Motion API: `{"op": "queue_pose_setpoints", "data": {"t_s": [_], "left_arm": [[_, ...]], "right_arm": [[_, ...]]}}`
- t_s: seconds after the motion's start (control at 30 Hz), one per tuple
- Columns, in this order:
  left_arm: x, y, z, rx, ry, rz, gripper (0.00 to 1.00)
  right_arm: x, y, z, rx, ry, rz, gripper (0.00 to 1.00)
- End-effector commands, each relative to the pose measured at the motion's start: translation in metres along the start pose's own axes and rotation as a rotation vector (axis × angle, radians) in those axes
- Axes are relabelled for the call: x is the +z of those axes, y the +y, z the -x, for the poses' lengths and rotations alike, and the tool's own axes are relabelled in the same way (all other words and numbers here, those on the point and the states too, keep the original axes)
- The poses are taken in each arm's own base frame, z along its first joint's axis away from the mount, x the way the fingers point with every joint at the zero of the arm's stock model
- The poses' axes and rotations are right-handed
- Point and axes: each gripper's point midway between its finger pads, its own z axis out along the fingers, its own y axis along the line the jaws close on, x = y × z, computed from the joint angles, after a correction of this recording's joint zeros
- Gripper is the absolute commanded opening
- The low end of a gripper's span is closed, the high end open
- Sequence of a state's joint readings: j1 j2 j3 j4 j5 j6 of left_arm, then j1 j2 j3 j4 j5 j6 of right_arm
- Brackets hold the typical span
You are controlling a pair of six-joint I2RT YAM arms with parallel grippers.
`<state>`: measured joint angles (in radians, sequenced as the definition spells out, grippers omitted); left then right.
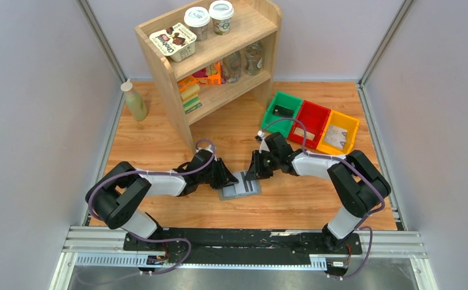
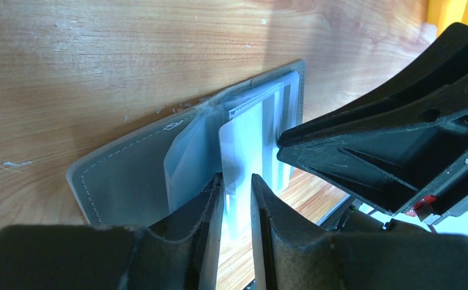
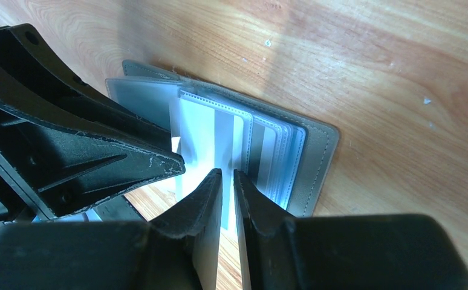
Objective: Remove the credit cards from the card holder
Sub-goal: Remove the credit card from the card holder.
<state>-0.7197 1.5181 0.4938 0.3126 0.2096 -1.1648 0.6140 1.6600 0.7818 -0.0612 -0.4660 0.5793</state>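
The grey card holder lies open on the wooden table between both grippers. In the left wrist view its grey cover is flat and a pale pocket leaf stands up from it. My left gripper is slightly open around that leaf's edge. In the right wrist view a whitish credit card with a grey stripe sits in the leaf, over the card holder. My right gripper is nearly shut on the card's edge. From above, the left gripper and right gripper almost touch.
A wooden shelf with cups and packets stands at the back. A pale bottle stands at the back left. Green, red and yellow bins sit at the back right.
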Motion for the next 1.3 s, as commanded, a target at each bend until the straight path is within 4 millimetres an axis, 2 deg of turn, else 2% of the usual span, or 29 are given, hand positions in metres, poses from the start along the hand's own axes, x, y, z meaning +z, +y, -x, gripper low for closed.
{"op": "queue_pose_setpoints", "data": {"t_s": [0.0, 0.03, 0.07, 0.1, 0.33, 0.53, 0.63, 0.67, 0.83, 1.07, 1.27], "left_arm": [[-0.009, -0.025, 0.007, 0.031, -0.042, -0.114, 0.29], [-0.009, -0.027, 0.007, 0.034, -0.045, -0.127, 0.21], [-0.010, -0.029, 0.008, 0.036, -0.051, -0.138, 0.20], [-0.011, -0.029, 0.007, 0.035, -0.051, -0.143, 0.15], [-0.020, -0.035, 0.010, 0.044, -0.076, -0.174, 0.11], [-0.027, -0.027, 0.008, 0.056, -0.087, -0.147, 0.10], [-0.028, -0.019, 0.005, 0.048, -0.085, -0.130, 0.09], [-0.029, -0.018, 0.005, 0.046, -0.089, -0.128, 0.05], [-0.030, 0.000, -0.002, 0.044, -0.069, -0.066, 0.01], [-0.044, 0.025, -0.002, 0.065, -0.093, 0.048, 0.00], [-0.047, 0.040, -0.007, 0.072, -0.076, 0.118, 0.00]], "right_arm": [[0.006, -0.016, -0.013, 0.018, 0.024, -0.043, 0.20], [0.007, -0.017, -0.013, 0.018, 0.025, -0.044, 0.21], [0.007, -0.017, -0.013, 0.019, 0.025, -0.044, 0.21], [0.007, -0.018, -0.015, 0.022, 0.028, -0.044, 0.20], [0.007, -0.020, -0.014, 0.024, 0.021, -0.057, 0.20], [0.007, -0.028, -0.014, 0.034, 0.012, -0.096, 0.18], [0.008, -0.035, -0.016, 0.042, 0.015, -0.126, 0.17], [0.008, -0.037, -0.015, 0.043, 0.014, -0.135, 0.17], [0.007, -0.042, -0.015, 0.046, 0.011, -0.157, 0.15], [0.002, -0.032, -0.006, 0.022, -0.005, -0.133, 0.15], [-0.001, -0.022, 0.001, 0.007, -0.012, -0.110, 0.17]]}}
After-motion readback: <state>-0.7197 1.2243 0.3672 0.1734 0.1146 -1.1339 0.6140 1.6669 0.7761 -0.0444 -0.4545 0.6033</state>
